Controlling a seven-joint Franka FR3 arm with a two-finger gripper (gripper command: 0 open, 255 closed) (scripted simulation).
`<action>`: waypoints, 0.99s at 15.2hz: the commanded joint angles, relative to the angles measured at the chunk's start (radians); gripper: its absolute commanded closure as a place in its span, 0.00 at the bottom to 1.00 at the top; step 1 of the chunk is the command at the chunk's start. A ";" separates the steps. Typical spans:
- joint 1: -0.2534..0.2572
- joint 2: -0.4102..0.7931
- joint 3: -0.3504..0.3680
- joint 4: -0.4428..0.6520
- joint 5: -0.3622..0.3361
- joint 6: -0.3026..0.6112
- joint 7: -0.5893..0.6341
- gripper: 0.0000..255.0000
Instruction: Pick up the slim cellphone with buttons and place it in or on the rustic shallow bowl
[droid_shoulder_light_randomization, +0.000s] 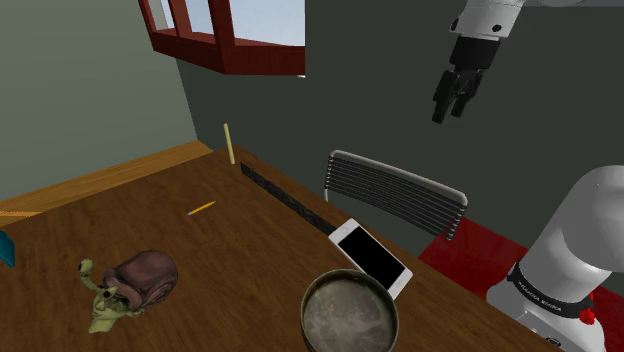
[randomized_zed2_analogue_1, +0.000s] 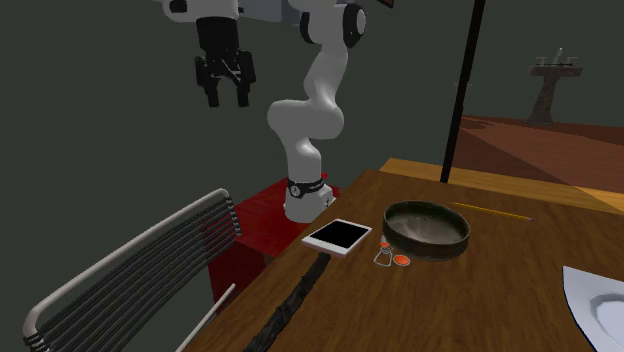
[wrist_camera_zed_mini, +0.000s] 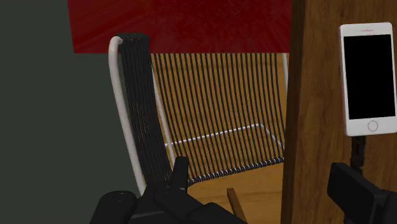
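A slim white cellphone (droid_shoulder_light_randomization: 372, 258) with a black screen and a round home button lies flat near the wooden table's edge, on the side by the robot's stand. It also appears as the white phone (randomized_zed2_analogue_1: 338, 236) (wrist_camera_zed_mini: 368, 76) in the other views. Close beside it stands a shallow, dark, mottled bowl (droid_shoulder_light_randomization: 312, 290) (randomized_zed2_analogue_1: 445, 240). My black gripper (droid_shoulder_light_randomization: 455, 105) (randomized_zed2_analogue_1: 225, 95) hangs high in the air, open, holding nothing. It is over the chair beside the table, off to the side of the phone. In the wrist view the gripper (wrist_camera_zed_mini: 264, 175) has its fingers wide apart.
A slatted chair (droid_shoulder_light_randomization: 395, 190) (randomized_zed2_analogue_1: 150, 260) (wrist_camera_zed_mini: 210, 108) stands against the table edge under the hand. A brown and green snail figurine (droid_shoulder_light_randomization: 130, 285) and a yellow pencil (droid_shoulder_light_randomization: 201, 208) lie on the table. A dark strip-like object lies along it. Small orange-tipped items (randomized_zed2_analogue_1: 392, 260) sit by the bowl.
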 joint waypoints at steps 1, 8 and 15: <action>0.000 0.000 0.000 0.000 0.000 0.000 0.000 0.00; 0.138 0.431 -0.191 0.182 0.137 -0.020 -0.380 0.00; 0.218 0.872 -0.248 0.440 0.315 -0.187 -0.755 0.00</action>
